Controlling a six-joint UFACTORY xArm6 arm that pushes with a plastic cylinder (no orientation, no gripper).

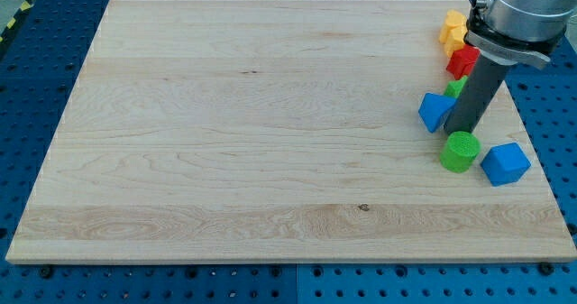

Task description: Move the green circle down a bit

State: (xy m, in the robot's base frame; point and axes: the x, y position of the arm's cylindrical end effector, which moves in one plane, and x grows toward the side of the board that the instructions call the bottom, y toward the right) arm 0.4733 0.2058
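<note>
The green circle lies near the board's right edge, low in the view. My tip is just above it, at the circle's upper edge, touching or nearly touching. A blue triangular block sits left of the rod. A blue cube-like block sits right of the green circle.
A yellow block and a red block lie near the board's top right corner. A second green block is partly hidden behind the rod. The board's right edge is close by.
</note>
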